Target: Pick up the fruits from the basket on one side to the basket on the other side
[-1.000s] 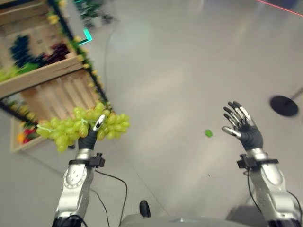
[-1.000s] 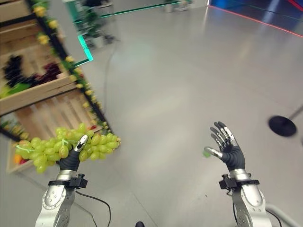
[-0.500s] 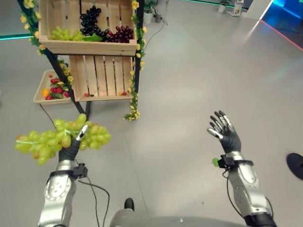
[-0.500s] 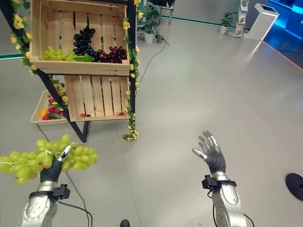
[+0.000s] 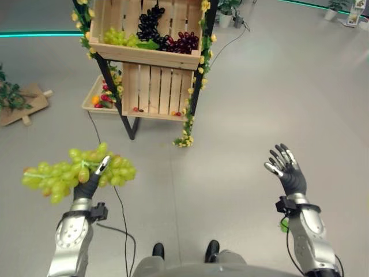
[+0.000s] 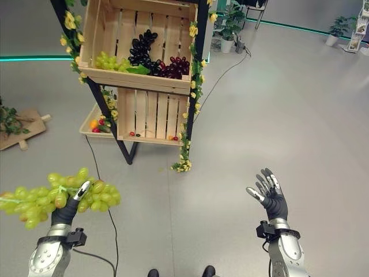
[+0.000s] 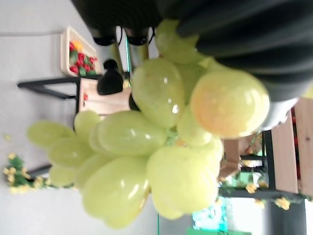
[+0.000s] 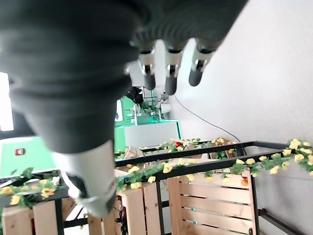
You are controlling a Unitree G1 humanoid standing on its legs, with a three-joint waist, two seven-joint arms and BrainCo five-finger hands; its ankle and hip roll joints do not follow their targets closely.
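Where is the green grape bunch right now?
The green grape bunch is held in the left hand, low on the left of the eye views, well short of the wooden crate stand.

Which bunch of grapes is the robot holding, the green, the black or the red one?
The big green bunch, gripped in the left hand out over the floor. The black bunch, red bunch and a smaller green bunch lie in the wooden crate.

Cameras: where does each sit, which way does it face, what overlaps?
Left eye view: head, looking down; left hand grips green grape bunch, right hand open, crate stand ahead.
Right eye view: same scene, slightly offset.
Left wrist view: along left hand, grapes close up.
Right wrist view: along right hand; fingers straight, stand beyond.
Shared: all show the crate stand.
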